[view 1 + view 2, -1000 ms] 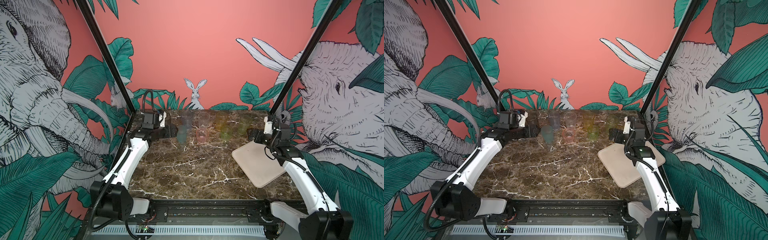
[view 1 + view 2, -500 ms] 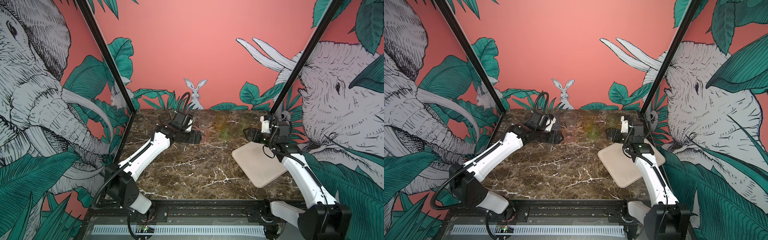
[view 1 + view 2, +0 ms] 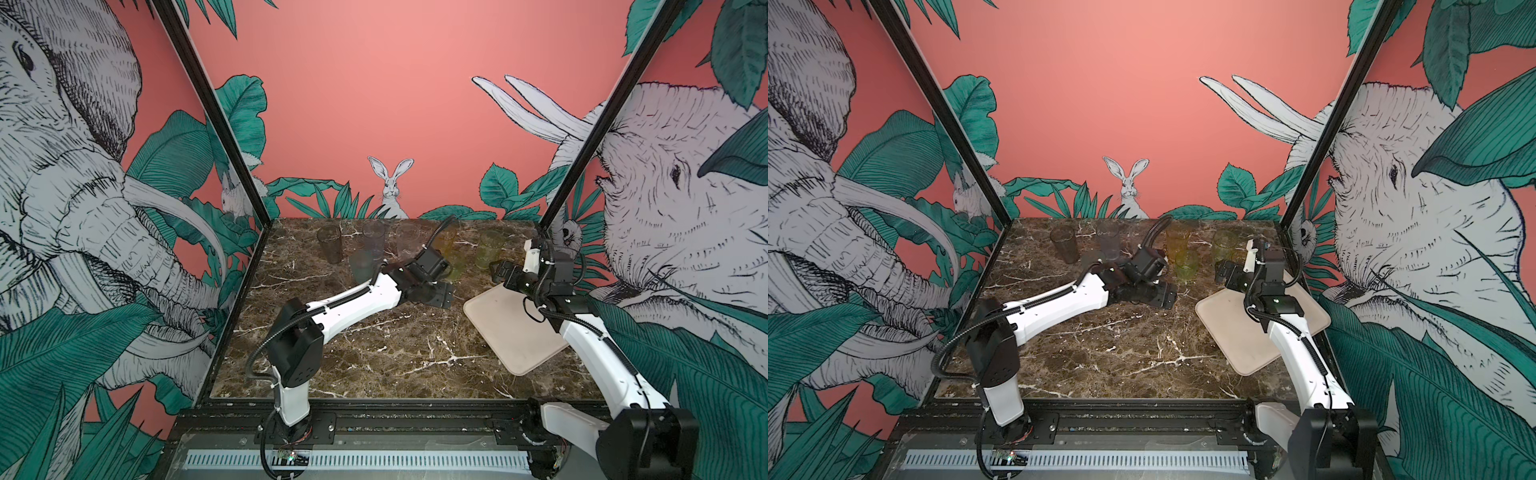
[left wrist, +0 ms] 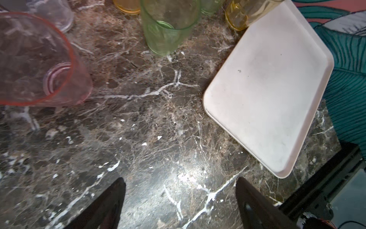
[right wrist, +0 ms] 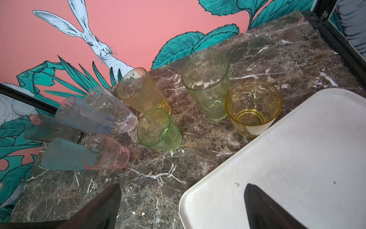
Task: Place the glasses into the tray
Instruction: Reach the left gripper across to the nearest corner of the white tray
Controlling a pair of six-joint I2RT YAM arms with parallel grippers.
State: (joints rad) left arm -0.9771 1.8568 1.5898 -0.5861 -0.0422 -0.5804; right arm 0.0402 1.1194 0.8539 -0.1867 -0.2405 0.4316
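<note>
Farthest left of the tray [image 5: 297, 158] stands the smoky grey tumbler [image 5: 51, 130]. Nearer come the teal tumbler [image 5: 63, 154], blue tumbler [image 5: 79, 113], clear tumbler [image 5: 111, 111] and pink tumbler [image 5: 111, 154], then the tall amber tumbler [image 5: 142, 93], short green tumbler [image 5: 158, 131] and tall green tumbler [image 5: 208, 85]. The short yellow tumbler [image 5: 251, 109] is just beside the tray's far corner. All are upright on the marble table [image 3: 374, 353], none in the tray. The left gripper [image 4: 180, 181] hangs over bare marble left of the tray, spread wide and empty. The right gripper [image 5: 183, 186], equally wide and empty, hangs high near the tray's far edge.
</note>
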